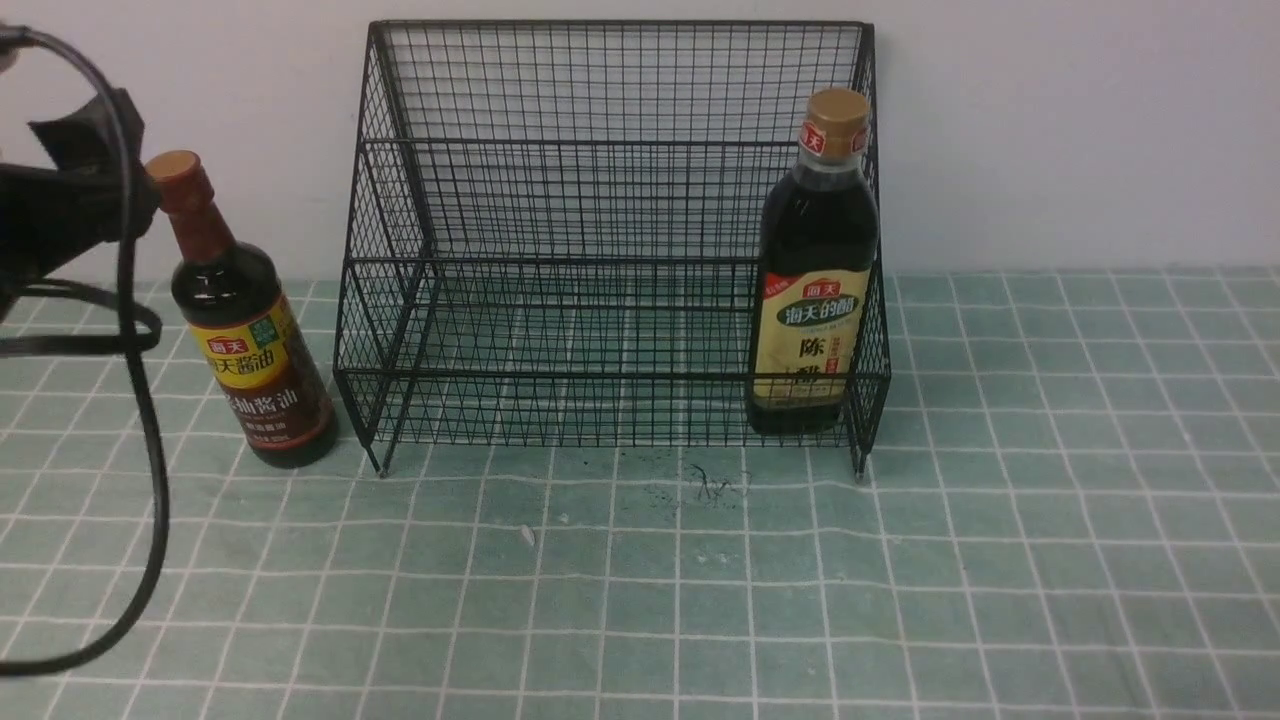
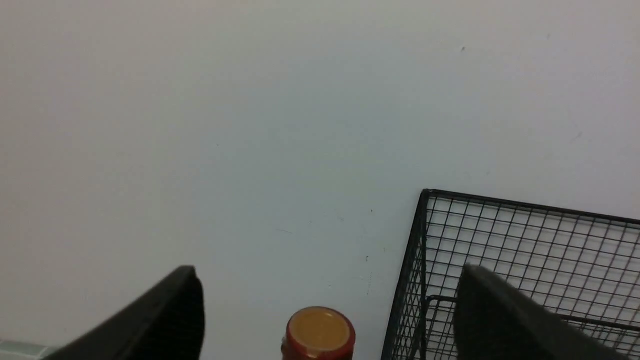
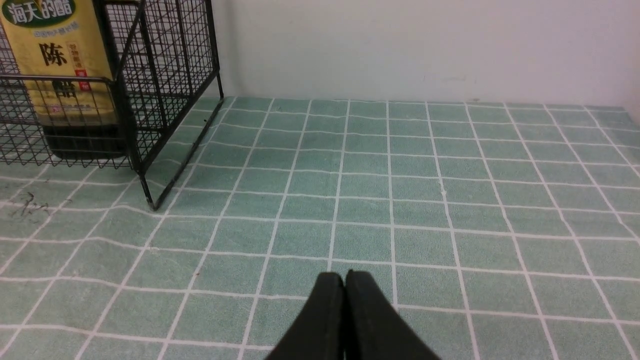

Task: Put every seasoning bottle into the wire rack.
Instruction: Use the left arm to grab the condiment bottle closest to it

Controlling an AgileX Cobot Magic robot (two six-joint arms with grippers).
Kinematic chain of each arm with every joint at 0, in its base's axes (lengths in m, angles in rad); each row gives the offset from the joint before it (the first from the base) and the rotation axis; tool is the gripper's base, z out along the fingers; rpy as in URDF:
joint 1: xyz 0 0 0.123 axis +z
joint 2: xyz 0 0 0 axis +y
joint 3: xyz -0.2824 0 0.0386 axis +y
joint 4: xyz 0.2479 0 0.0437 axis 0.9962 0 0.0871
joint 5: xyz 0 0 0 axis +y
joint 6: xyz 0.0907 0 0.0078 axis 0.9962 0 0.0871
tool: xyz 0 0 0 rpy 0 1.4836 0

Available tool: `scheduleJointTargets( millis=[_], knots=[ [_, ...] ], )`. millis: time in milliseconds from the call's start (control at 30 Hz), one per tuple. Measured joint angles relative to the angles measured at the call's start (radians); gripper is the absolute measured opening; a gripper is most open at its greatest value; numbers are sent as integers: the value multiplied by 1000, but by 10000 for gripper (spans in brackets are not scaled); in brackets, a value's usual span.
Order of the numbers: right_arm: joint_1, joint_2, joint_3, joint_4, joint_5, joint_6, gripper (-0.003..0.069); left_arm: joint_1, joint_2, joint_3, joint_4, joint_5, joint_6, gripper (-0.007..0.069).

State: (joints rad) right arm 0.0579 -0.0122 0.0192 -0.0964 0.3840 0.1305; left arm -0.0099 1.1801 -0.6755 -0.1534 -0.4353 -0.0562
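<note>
One pincer, left, blurred and partly cut off

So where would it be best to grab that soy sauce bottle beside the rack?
Probably around the neck of the soy sauce bottle, coming from the near side with the open left tool astride it: the neck is slim, rises above the wide body, and faces no rack wire there.
</note>
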Motion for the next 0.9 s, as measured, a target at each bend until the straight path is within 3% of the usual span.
scheduleJointTargets(
  millis=[367,767,900],
  knots=[
    [0,0,0,0,0,0,-15,0,306,-223,-1,-2,0,601],
    [0,0,0,0,0,1,-15,0,461,-239,-1,-16,1,592],
    [0,0,0,0,0,1,-15,0,474,-239,-1,-16,3,514]
  ],
)
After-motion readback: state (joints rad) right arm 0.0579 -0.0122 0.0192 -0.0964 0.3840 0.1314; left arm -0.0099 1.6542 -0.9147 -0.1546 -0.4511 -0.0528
